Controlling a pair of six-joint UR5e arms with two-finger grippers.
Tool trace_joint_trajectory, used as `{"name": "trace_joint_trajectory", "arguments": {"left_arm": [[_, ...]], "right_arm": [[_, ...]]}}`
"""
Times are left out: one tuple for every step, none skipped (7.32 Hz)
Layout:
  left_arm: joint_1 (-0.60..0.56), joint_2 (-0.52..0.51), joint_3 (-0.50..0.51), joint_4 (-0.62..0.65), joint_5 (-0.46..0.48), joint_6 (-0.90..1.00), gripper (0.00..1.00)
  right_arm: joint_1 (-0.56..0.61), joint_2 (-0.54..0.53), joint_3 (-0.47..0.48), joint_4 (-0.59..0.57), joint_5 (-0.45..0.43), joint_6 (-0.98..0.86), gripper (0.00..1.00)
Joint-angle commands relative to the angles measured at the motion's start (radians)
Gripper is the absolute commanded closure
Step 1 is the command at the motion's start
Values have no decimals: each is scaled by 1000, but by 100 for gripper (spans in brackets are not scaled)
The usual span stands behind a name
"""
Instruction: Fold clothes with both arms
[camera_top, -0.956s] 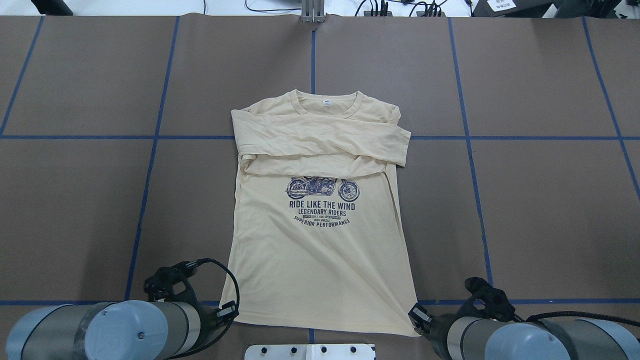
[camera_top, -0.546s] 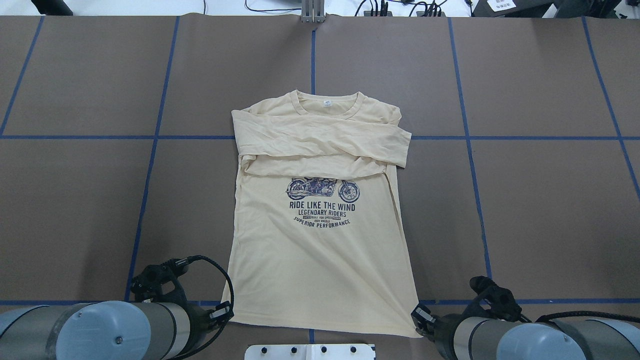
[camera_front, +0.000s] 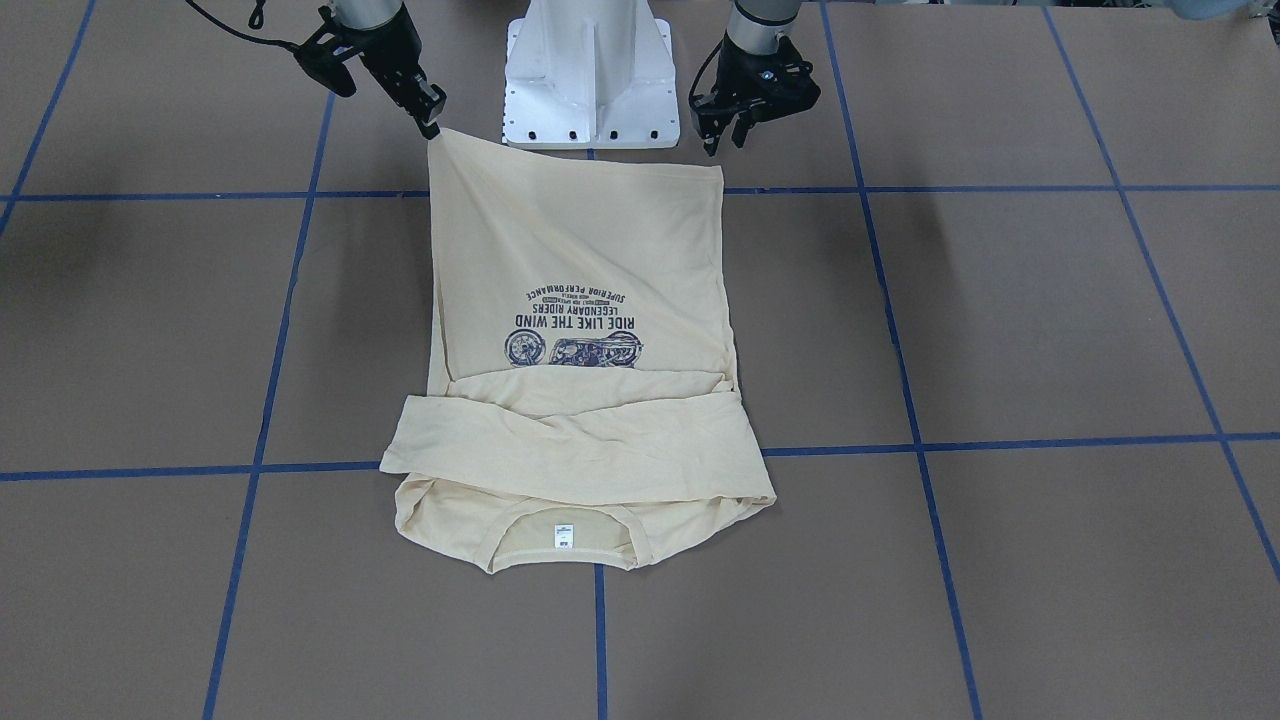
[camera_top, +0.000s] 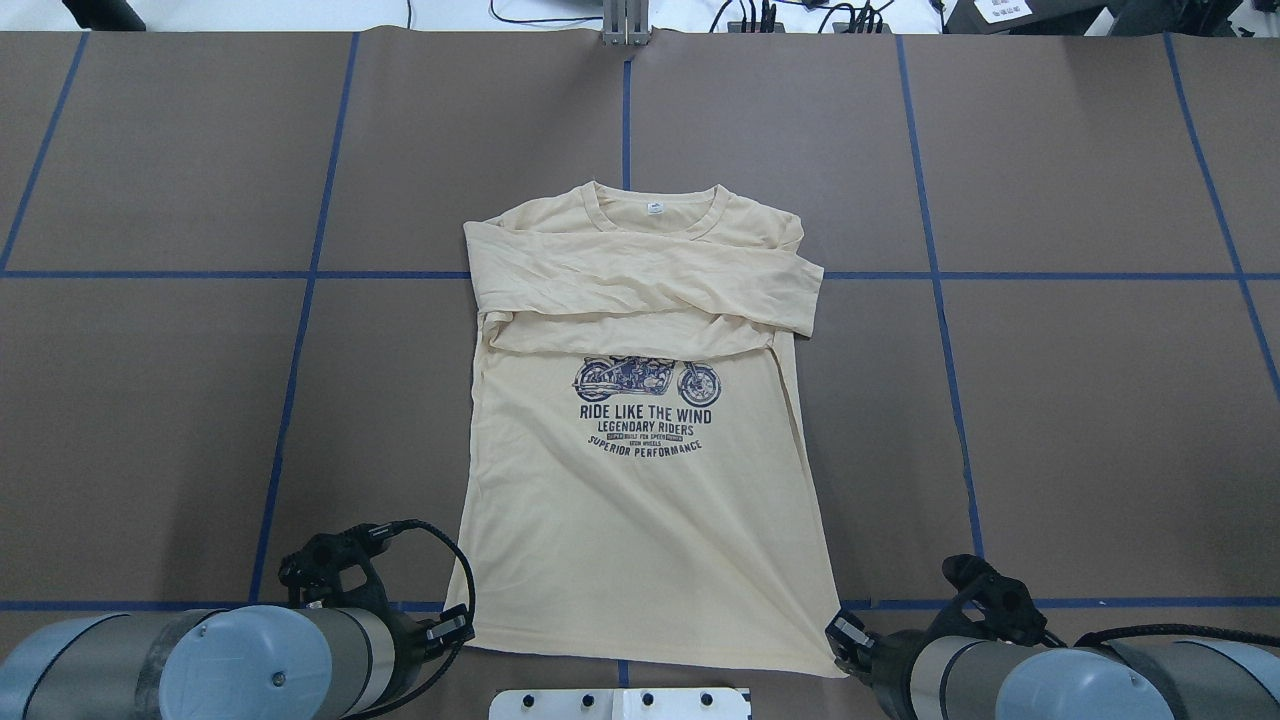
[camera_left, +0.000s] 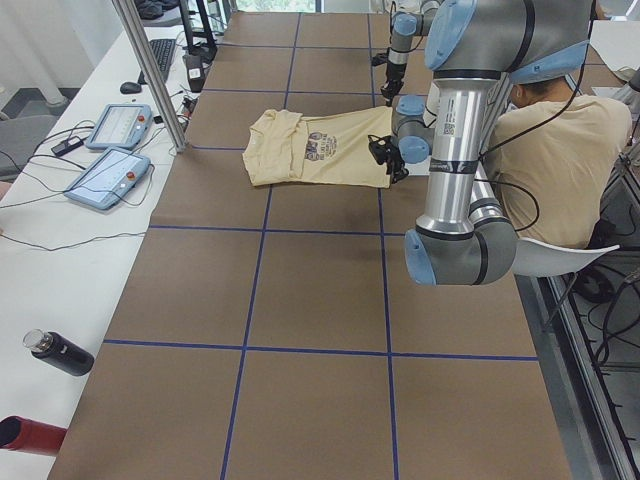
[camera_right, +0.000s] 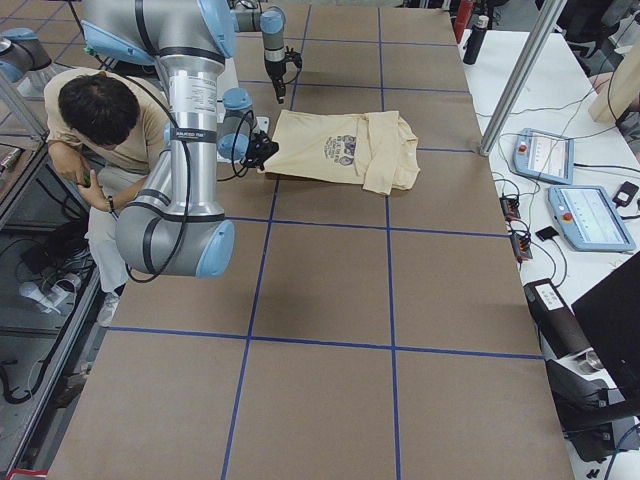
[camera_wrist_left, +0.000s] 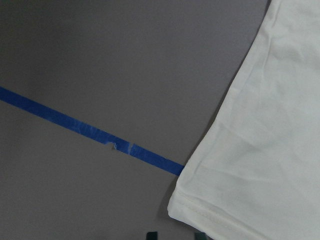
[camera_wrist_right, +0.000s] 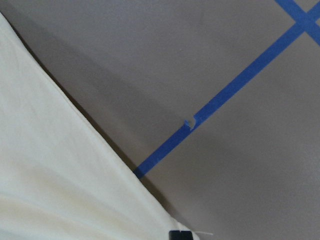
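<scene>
Exterior left: bottle (camera_left: 58, 353); person (camera_left: 560, 150) (behind left arm (camera_left: 455, 130))

Brown tabletop (camera_top: 1100, 420), blue tape grid (camera_top: 300, 330)

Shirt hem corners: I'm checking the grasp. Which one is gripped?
The corner at the right gripper, drawn up into a peak in its grip. The other corner lies flat, free of the open left gripper.
</scene>
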Motion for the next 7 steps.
{"name": "trace_joint_trajectory", "arguments": {"left_arm": [[2, -3, 41, -51, -1, 3, 39], [4, -4, 44, -53, -1, 5, 41], [5, -6, 50, -53, -3, 5, 42], [5, -19, 64, -53, -3, 8, 43], [5, -21, 67, -55, -3, 9, 43], [5, -21, 69, -55, -3, 9, 44], [5, -24, 82, -55, -3, 16, 45]], "right_arm": [[-1, 7, -4, 0, 0, 0, 100], [1, 7, -2, 0, 0, 0, 100], [-1, 8, -2, 0, 0, 0, 100], [1, 7, -2, 0, 0, 0, 100], [1, 7, -2, 0, 0, 0, 100], [1, 7, -2, 0, 0, 0, 100], [1, 7, -1, 0, 0, 0, 100]]}}
